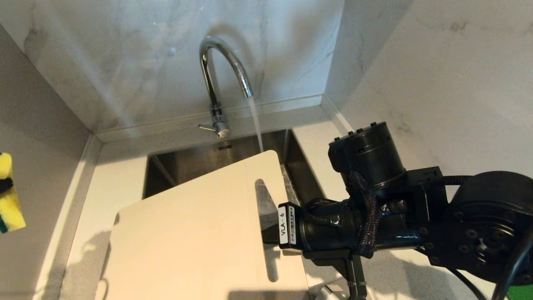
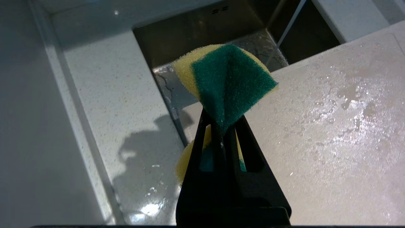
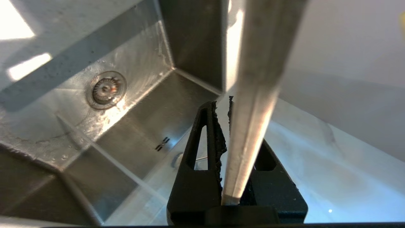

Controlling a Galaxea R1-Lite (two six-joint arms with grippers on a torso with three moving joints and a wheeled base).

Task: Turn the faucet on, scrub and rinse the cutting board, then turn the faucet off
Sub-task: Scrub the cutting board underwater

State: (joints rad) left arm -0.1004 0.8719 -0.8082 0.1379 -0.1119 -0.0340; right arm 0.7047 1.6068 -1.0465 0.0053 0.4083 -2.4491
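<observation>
Head view: the faucet (image 1: 220, 79) is running, its stream falling just past the far corner of the cutting board (image 1: 195, 233). The board is lying tilted over the sink (image 1: 166, 166), long axis running from near left toward the far right corner. The right gripper (image 1: 270, 225) is clamping the board at the handle slot (image 1: 264, 208). The sponge (image 1: 9, 196) is showing at the left edge, well apart from the board.

Left wrist view: the left gripper (image 2: 221, 126) is pinching the sponge (image 2: 224, 82) tight, hanging above the countertop (image 2: 104, 95); the wet board (image 2: 332, 126) is lying beside it, nothing standing between.

Right wrist view: the right gripper (image 3: 226, 104) is gripping the board's edge (image 3: 253, 110) with the drain (image 3: 106, 90) off to the left.
</observation>
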